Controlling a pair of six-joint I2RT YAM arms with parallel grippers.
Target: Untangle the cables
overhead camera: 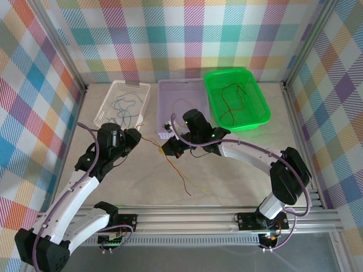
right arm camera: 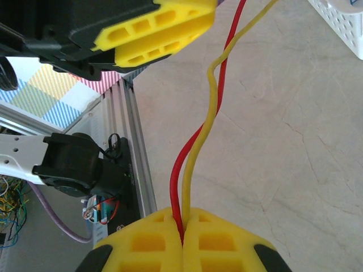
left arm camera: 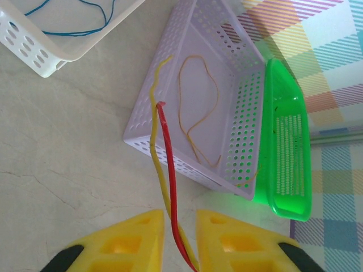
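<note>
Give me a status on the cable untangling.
Done: a blue cable lies in the white basket, an orange cable in the purple basket, and a dark red cable in the green basket.
In hand: the right pincer is shut on the bright red cable and yellow cable, which cross. The left pincer's jaws stand around both.
Left: part that pair and probably put each away.

Checked walls all round: pastel plaid on the far wall [overhead camera: 170,34], the same again on the left wall [overhead camera: 28,113] and right wall [overhead camera: 340,113]. Silver metal posts [overhead camera: 63,51] run up the far corners. The tabletop [overhead camera: 227,187] is pale beige stone-look with fine veins, evenly and softly lit. A grooved aluminium rail [overhead camera: 193,218] spans the near edge.
</note>
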